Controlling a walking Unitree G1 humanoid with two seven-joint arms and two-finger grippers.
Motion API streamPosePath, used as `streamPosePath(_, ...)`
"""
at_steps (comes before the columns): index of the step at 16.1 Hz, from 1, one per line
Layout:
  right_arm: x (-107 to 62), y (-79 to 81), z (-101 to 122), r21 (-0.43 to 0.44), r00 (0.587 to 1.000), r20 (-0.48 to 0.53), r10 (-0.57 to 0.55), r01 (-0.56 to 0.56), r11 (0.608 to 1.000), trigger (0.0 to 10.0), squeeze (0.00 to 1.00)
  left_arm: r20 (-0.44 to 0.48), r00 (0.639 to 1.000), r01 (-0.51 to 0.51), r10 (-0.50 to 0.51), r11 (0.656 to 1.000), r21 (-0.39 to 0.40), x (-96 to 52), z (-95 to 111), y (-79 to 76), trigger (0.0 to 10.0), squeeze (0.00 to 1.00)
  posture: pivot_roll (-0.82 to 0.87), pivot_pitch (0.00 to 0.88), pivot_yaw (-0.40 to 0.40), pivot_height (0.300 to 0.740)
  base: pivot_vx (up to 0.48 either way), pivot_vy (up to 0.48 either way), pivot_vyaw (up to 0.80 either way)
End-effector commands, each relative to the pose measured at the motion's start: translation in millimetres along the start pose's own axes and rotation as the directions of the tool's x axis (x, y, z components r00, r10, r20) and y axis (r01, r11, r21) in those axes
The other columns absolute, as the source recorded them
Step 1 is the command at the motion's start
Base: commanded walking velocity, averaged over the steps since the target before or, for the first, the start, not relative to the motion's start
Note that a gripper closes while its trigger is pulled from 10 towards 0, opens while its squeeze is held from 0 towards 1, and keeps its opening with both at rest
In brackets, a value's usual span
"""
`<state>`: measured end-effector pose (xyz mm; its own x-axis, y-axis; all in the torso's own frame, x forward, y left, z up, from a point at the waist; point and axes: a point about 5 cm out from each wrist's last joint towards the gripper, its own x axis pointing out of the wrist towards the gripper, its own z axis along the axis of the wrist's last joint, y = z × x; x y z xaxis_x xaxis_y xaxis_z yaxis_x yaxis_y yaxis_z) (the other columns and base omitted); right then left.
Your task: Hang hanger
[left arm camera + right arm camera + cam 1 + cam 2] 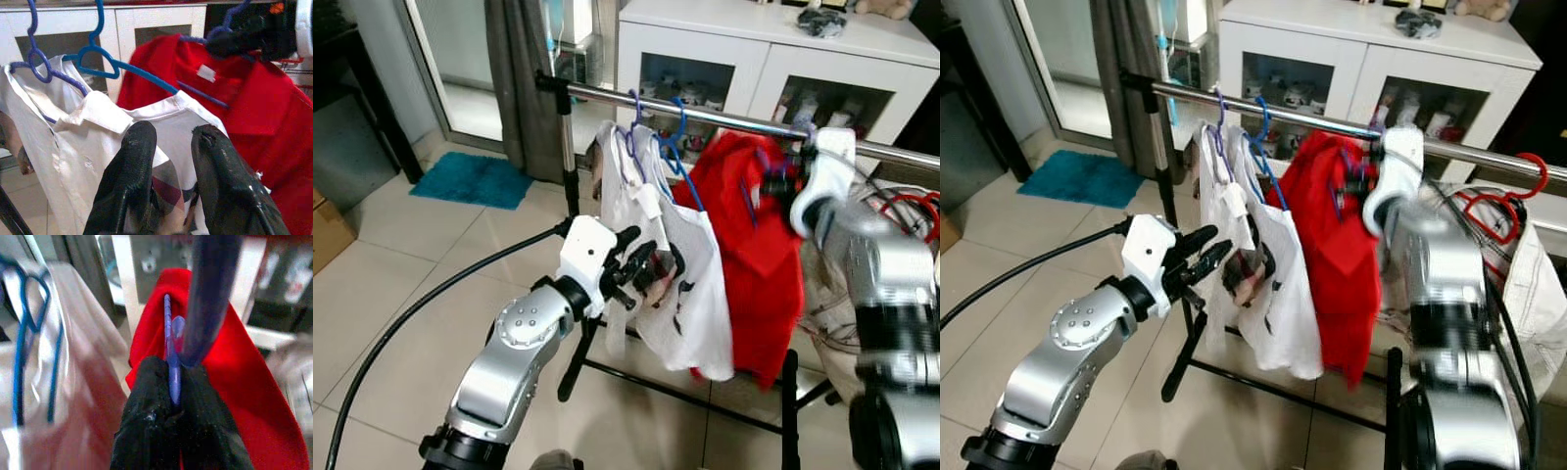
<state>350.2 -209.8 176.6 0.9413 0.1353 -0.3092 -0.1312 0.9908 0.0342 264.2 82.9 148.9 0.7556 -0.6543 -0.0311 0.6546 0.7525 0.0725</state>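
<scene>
A steel clothes rail (705, 116) runs across in front of me. From it hang white shirts (700, 294) on a blue hanger (677, 137) and a purple one (634, 117). My right gripper (781, 184) is up by the rail, shut on a purple hanger (169, 333) that carries a red shirt (754, 255). The hanger's hook (205, 293) looms blurred above the fingers; whether it sits on the rail I cannot tell. My left gripper (641, 262) is lower, its fingers (132, 161) closed around a bunched, plaid-lined fold of the white shirt (168, 188).
The rack's upright post (568, 147) and black base bars stand just beyond my left arm. Red hangers (915, 211) and pale clothes hang at the rail's right end. Behind are a white cabinet (754, 59), a grey curtain (524, 78) and a teal mat (475, 179).
</scene>
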Motion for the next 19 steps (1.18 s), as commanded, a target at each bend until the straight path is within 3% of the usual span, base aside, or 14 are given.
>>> streamPosePath(1,-9.4,2.0,2.0,-0.02,1.0,0.011,-0.023,0.023,1.0,0.0,0.0,0.001,1.0,-0.012,0.012,1.0,0.007,0.0,0.1,0.2,10.0,0.0,0.06,0.001,-0.026,0.74,0.0,0.0,0.0)
streamPosePath(5,-22.7,8.6,-14.6,-0.008,1.0,-0.009,-0.029,0.029,1.0,0.0,0.0,-0.006,1.0,-0.018,0.018,1.0,0.012,-0.7,-1.6,0.3,10.0,0.0,0.06,0.006,-0.03,0.74,0.0,0.0,0.0)
streamPosePath(11,-35.2,21.7,-33.7,-0.108,0.999,0.038,-0.011,0.015,0.994,0.0,0.0,-0.018,1.0,-0.025,0.026,0.999,0.019,-2.1,-4.2,2.0,10.0,0.0,0.06,0.008,-0.024,0.74,0.0,0.0,0.0)
streamPosePath(19,-44.1,23.5,-54.0,-0.086,0.996,0.074,-0.051,0.058,0.995,0.0,0.0,-0.039,0.996,-0.078,0.079,0.996,0.032,-7.7,-9.9,10.3,10.0,0.0,0.06,0.0,-0.041,0.74,-0.293,0.0,0.0)
